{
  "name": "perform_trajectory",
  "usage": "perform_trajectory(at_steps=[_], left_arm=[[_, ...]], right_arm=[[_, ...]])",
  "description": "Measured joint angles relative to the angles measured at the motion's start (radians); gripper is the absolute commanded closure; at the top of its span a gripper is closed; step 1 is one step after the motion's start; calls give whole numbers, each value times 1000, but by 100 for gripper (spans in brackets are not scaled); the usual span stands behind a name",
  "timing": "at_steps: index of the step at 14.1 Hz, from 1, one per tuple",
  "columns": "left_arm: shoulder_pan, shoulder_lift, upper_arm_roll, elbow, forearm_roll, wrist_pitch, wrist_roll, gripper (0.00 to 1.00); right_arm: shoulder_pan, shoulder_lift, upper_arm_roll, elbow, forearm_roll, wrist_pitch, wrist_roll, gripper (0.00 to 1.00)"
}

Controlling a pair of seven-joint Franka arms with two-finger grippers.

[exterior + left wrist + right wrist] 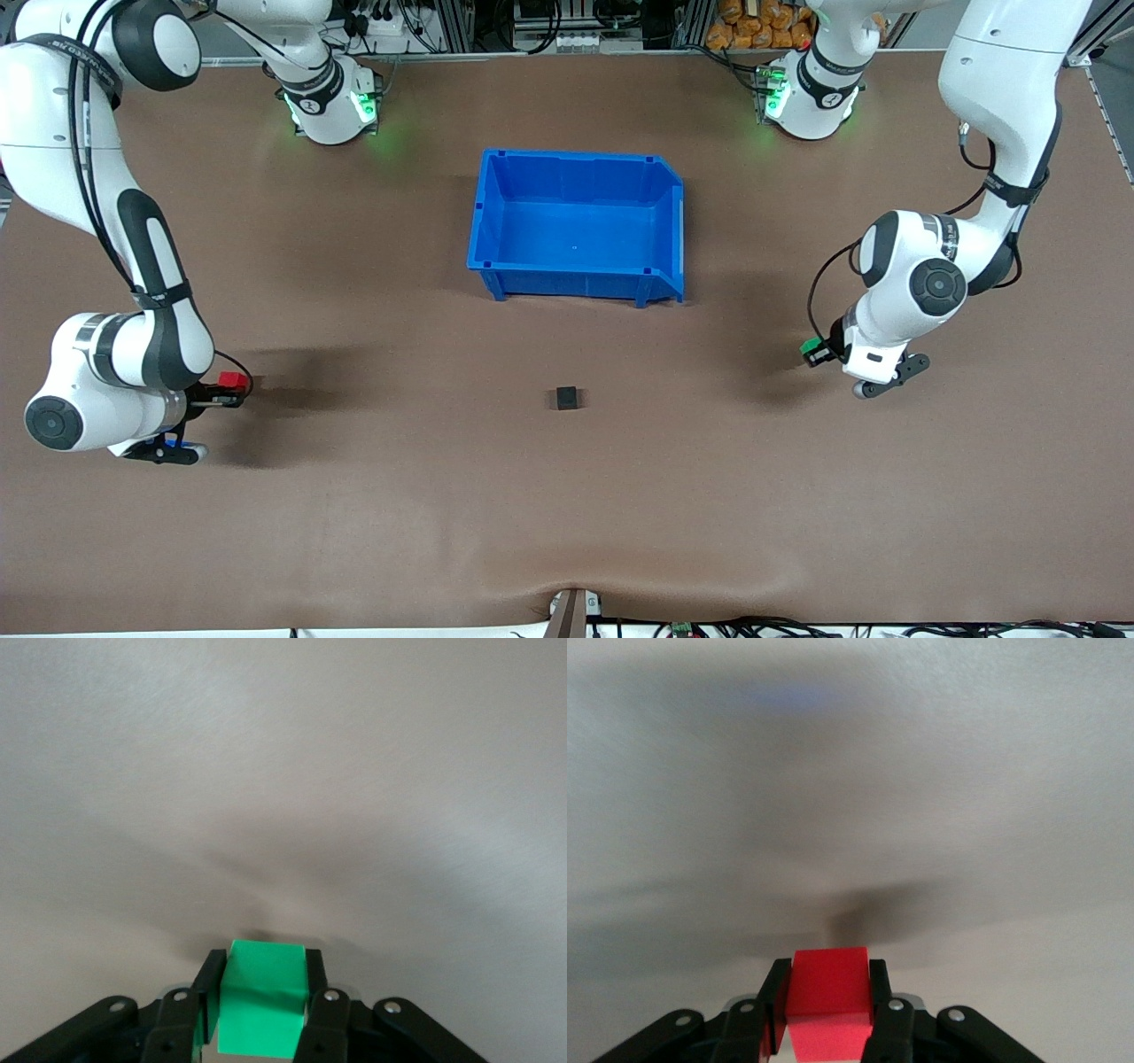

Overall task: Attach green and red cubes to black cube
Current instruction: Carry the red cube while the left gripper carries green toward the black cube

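The black cube (568, 398) sits on the brown table, nearer the front camera than the blue bin. My left gripper (816, 351) is shut on the green cube (810, 347), held over the table toward the left arm's end; the left wrist view shows the green cube (263, 995) clamped between the black fingers (209, 984). My right gripper (229, 386) is shut on the red cube (232, 381), held over the table toward the right arm's end; the right wrist view shows the red cube (829, 989) between its fingers (879, 990).
An empty blue bin (580, 278) stands in the middle of the table, farther from the front camera than the black cube. A small bracket (571, 610) sits at the table's front edge.
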Motion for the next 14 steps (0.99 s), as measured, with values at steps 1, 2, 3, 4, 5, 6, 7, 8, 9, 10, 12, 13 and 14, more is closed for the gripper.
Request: perform_trajectory(at_steps=[1, 2, 3, 4, 5, 6, 7, 8, 9, 10, 12, 13, 14], left_arm=[[-19, 6, -1, 24, 0, -2, -59, 100], [-34, 16, -1, 48, 0, -4, -119, 100], [-45, 27, -1, 73, 0, -11, -185, 100], [-56, 41, -1, 103, 0, -28, -261, 100], [-71, 58, -2, 139, 0, -56, -339, 100], [-90, 78, -3, 181, 0, -89, -415, 100], [-114, 101, -3, 229, 0, -120, -493, 100], [-138, 124, -4, 274, 0, -142, -573, 100], [-160, 149, -5, 316, -6, -153, -657, 100], [-182, 177, -6, 357, -26, -156, -734, 100], [-238, 241, -9, 439, -90, -157, -880, 100], [-271, 273, -9, 476, -108, -157, -955, 100], [-306, 306, -10, 511, -114, -157, -1032, 100]], right_arm=[[13, 0, 6, 8, 62, -7, 66, 100], [34, 0, 8, 13, 135, -13, 135, 100], [59, 0, 10, 16, 208, -19, 210, 100], [89, 0, 11, 17, 276, -23, 299, 100], [120, 0, 12, 18, 333, -25, 406, 100], [148, 0, 14, 20, 376, -25, 523, 100], [177, 0, 22, 22, 401, -25, 640, 100], [209, -1, 32, 26, 412, -25, 759, 100], [243, -1, 45, 32, 418, -18, 867, 100], [281, -1, 55, 41, 425, 5, 965, 100], [361, -2, 61, 50, 443, 95, 1131, 100], [398, -1, 61, 50, 448, 146, 1204, 100], [435, 0, 61, 50, 450, 196, 1272, 100]])
